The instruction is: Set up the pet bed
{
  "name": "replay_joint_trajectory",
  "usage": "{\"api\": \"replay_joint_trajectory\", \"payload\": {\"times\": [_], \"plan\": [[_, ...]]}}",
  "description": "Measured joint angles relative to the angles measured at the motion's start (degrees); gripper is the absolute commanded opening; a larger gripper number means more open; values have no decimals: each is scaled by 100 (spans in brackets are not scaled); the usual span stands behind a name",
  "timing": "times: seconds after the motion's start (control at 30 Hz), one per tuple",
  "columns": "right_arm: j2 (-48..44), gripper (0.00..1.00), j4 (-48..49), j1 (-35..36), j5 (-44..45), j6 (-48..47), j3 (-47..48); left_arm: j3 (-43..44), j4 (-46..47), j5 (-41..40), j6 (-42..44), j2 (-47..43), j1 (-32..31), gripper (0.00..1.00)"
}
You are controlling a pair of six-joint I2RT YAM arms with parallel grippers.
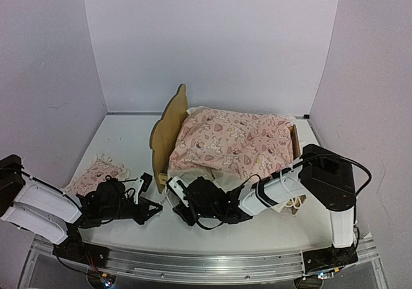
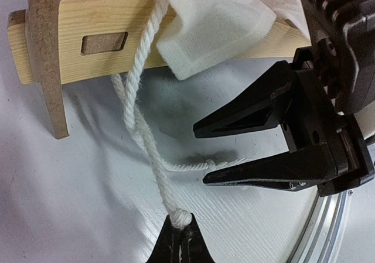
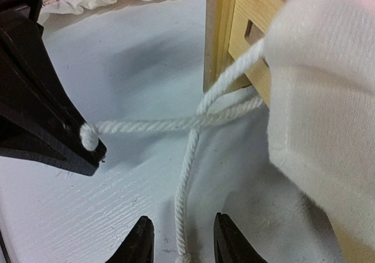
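a robot lab test cell, not a home: the pet bed (image 1: pixel 168 125) stands on a bare white tabletop (image 1: pixel 125 141) boxed in on three sides by plain pale panels (image 1: pixel 212 38). the left arm (image 1: pixel 38 205) and right arm (image 1: pixel 335 192) are bolted to an aluminium rail (image 1: pixel 193 263) at the near edge, with exposed cables (image 1: pixel 364 173).

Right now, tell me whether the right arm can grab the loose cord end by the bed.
Probably yes. The right tool is open, and the loose cord runs down between its fingers with nothing blocking. The left tool pinches the knotted strand off to the side.
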Motion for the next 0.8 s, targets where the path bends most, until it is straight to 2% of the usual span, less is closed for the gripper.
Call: {"api": "replay_joint_trajectory", "payload": {"times": [0.33, 0.5, 0.7, 0.8], "plan": [[-63, 35, -487, 0, -83, -37, -212, 0, 0, 2, 0, -26, 0, 0], [-107, 21, -557, 0, -74, -76, -245, 0, 2, 7, 0, -26, 0, 0], [-105, 0, -551, -11, 9, -76, -243, 0, 0, 7, -2, -20, 0, 0], [-105, 0, -518, -11, 79, -74, -245, 0, 0, 9, -9, -7, 0, 0]]}}
